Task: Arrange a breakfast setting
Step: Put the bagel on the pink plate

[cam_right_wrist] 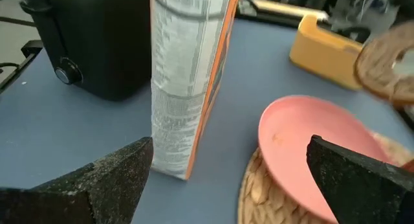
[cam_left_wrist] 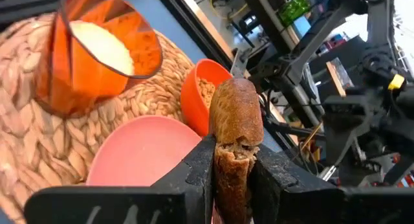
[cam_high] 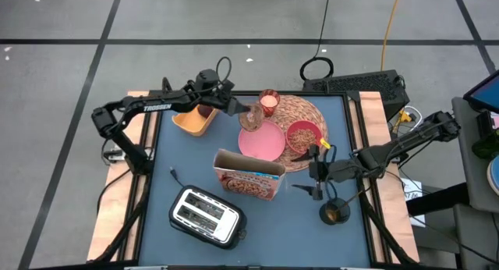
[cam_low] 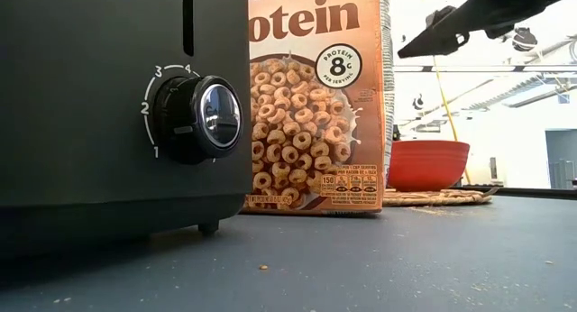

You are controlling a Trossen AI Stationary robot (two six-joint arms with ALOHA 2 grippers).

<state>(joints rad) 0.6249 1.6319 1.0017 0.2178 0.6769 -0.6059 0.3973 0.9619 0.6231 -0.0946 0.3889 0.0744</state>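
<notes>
Rough woven straw mat [cam_high: 306, 112]

Probably a robotics lab; taped grey floor [cam_high: 234, 24], loose cables [cam_high: 316, 67], metal equipment frames [cam_left_wrist: 284, 62]

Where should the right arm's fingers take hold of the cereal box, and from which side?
Grip the cereal box near its open top, across the two broad faces. It stands upright and is thin that way. Come from the right side, where the open right gripper already is; the toaster crowds the other side.
</notes>
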